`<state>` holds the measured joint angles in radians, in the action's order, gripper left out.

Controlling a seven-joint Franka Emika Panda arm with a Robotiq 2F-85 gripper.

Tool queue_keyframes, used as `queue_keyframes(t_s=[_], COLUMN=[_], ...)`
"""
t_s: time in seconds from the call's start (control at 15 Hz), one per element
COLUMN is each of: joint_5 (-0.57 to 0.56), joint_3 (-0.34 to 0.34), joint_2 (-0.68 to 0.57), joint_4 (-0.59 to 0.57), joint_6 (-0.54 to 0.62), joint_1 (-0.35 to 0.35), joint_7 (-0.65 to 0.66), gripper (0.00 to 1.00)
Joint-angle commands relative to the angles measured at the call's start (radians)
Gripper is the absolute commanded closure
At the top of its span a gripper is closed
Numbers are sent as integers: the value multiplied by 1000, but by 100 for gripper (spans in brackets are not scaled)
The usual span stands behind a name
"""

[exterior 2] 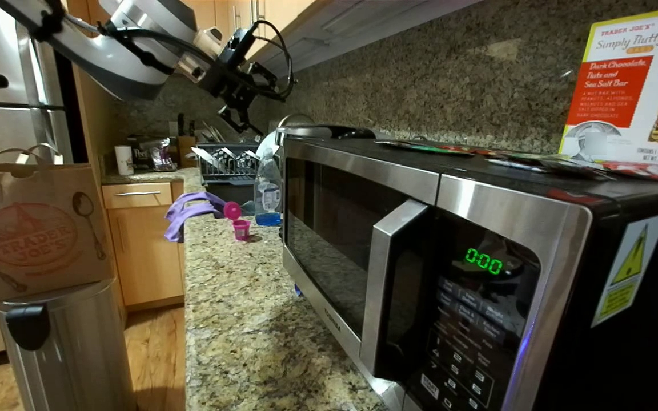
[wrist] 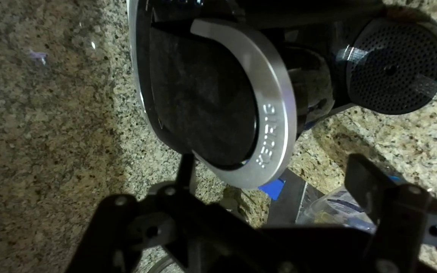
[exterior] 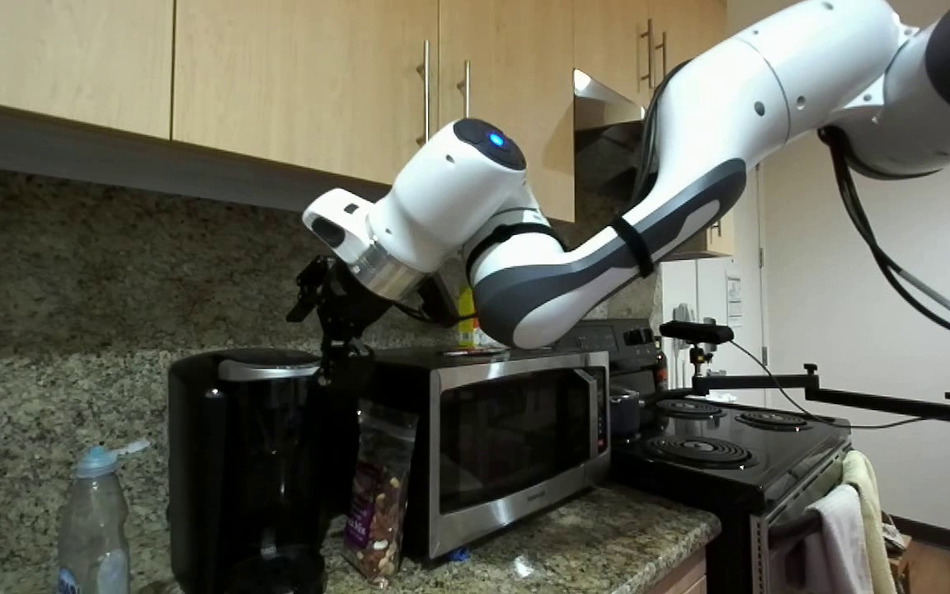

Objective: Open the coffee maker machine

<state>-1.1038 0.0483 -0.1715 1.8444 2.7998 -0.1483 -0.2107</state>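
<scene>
The glossy black coffee maker [exterior: 236, 462] stands on the counter beside the microwave in an exterior view. In the wrist view its lid [wrist: 203, 98] lies flat, with the silver Keurig handle [wrist: 275, 125] curved around the lid's front. In an exterior view, only what looks like its top [exterior 2: 329, 131] shows past the microwave. My gripper [exterior: 312, 342] is above the coffee maker's top, near the microwave side. It also shows in an exterior view [exterior 2: 257, 108]. In the wrist view my gripper [wrist: 271, 163] is open and empty, its left fingertip overlapping the lid's edge; touching cannot be told.
The microwave [exterior: 516, 445] stands close beside the coffee maker; a snack bag [exterior: 376, 503] leans between them. A clear bottle [exterior: 96, 528] stands at the other side. Cabinets [exterior: 302, 91] hang above the arm. Packets [exterior 2: 534, 162] lie on the microwave. A pink cup [exterior 2: 241, 230] is on the counter.
</scene>
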Motion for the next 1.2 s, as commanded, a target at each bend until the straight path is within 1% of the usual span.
queue_keyframes(t_s=[0.0,0.13,0.2,0.33,0.4,0.47,0.6,0.67,0.93,1.13], joint_5=[-176,-282,-301,-314,-301,-279,-249,-255,-361,-433], joint_3=[-17,-27,-27,-30,-27,8,25,27,17,23], joint_2=[-94,-127,-146,-167,-174,-178,-177,-176,-158,-144], joint_4=[-151,-205,-222,-237,-235,-231,-208,-202,-188,-175], joint_6=[-110,-164,-189,-261,-289,-341,-397,-426,-538,-603], joint_1=[-70,-102,-112,-133,-137,-115,-112,-114,-127,-124], joint_7=[192,301,327,364,358,342,328,340,476,560], gripper=[0,0,0,0,0,0,0,0,0,0])
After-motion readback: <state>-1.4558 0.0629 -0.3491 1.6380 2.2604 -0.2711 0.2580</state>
